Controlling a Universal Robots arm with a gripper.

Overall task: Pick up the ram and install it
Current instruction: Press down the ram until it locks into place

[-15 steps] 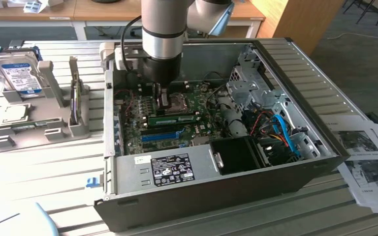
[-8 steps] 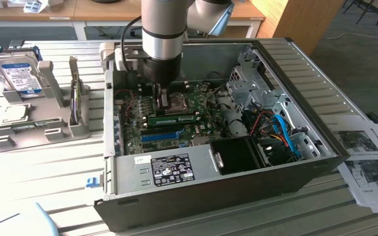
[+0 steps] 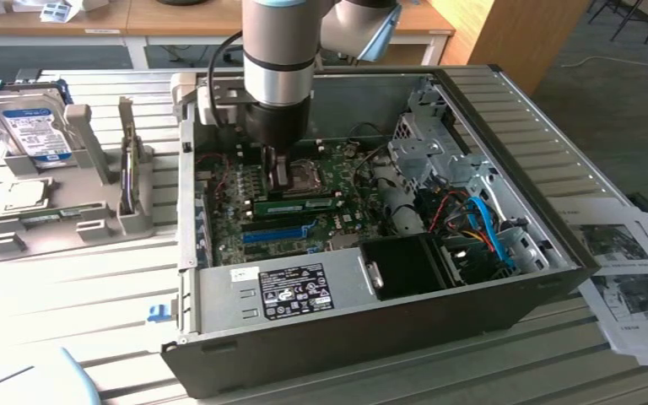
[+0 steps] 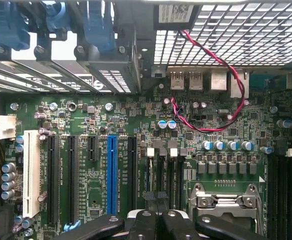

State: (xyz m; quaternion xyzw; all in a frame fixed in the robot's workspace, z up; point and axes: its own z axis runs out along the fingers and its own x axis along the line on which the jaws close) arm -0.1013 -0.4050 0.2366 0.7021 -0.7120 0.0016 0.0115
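Black gripper [image 4: 156, 220] fingers sit pressed together at the wrist view's near edge, holding nothing, just above the green motherboard [image 4: 135, 120]. That view brings out the blue slot strip [image 4: 111, 172], a white slot [image 4: 31, 172] and a twisted red and black wire [image 4: 211, 65]. From the exterior view the gripper [image 3: 276, 173] reaches down inside the open computer case [image 3: 414, 325] over the board. The ram [image 3: 299, 205] lies seated flat across the board, just beside the fingertips on the side nearer the camera. Farther off, at the exterior view's left, a hard drive [image 3: 34, 125] stands in a grey holder [image 3: 77, 211].
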